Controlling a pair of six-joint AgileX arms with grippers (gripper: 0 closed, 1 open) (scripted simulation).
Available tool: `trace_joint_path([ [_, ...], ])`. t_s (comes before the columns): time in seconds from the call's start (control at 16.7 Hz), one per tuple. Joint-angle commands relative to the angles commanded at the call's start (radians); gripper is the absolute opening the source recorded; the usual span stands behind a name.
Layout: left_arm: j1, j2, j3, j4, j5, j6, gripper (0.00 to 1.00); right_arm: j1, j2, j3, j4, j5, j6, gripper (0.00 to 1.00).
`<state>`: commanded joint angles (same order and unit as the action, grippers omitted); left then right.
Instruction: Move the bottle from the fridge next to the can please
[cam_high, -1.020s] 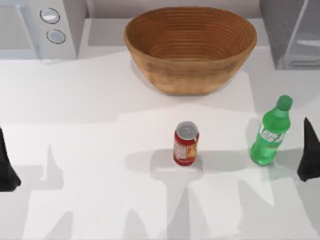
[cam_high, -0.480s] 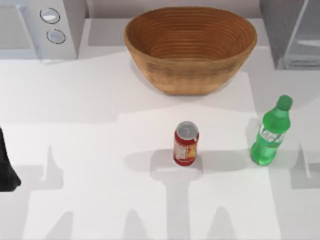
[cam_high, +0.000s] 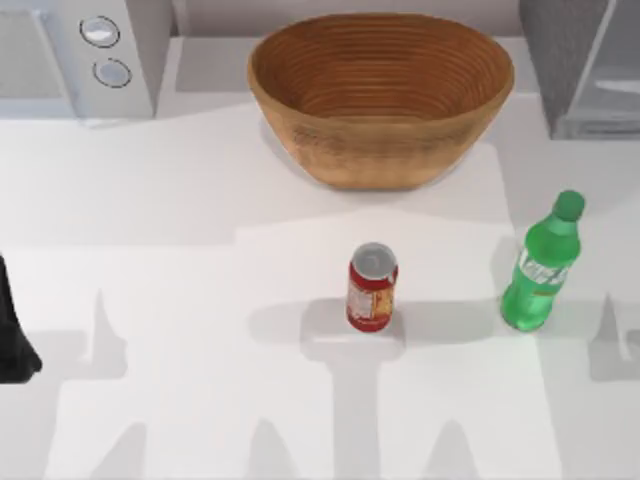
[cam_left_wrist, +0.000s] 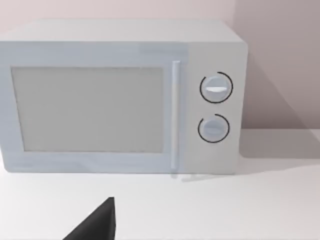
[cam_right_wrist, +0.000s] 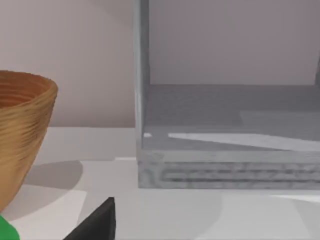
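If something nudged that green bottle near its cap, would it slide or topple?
Probably topple: the bottle stands upright, tall and narrow, well above the can. It looks like thin translucent plastic, so likely light and slightly squeezable. On its side, its round body would likely roll.

A green translucent bottle (cam_high: 540, 268), capped in green with a white-lettered label, stands upright on the tabletop (cam_high: 200, 250) at the right, well apart from the small red can (cam_high: 372, 286) with its silver top, upright near the centre. At the far right corner, the grey speckled fridge (cam_high: 580, 65) stands open, its interior bare (cam_right_wrist: 225, 115).
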<state>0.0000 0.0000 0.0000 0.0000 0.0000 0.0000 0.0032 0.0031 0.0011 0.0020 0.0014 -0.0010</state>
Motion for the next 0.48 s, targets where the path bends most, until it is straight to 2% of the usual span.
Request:
trace_joint_path([
  [0.24,0.0,0.0,0.0,0.0,0.0,0.0,1.0,-0.002,-0.051,0.043,-0.066,0.002,-0.001,1.0],
  [0.48,0.0,0.0,0.0,0.0,0.0,0.0,1.0,-0.003,-0.193,0.16,-0.298,0.001,0.0,1.0],
])
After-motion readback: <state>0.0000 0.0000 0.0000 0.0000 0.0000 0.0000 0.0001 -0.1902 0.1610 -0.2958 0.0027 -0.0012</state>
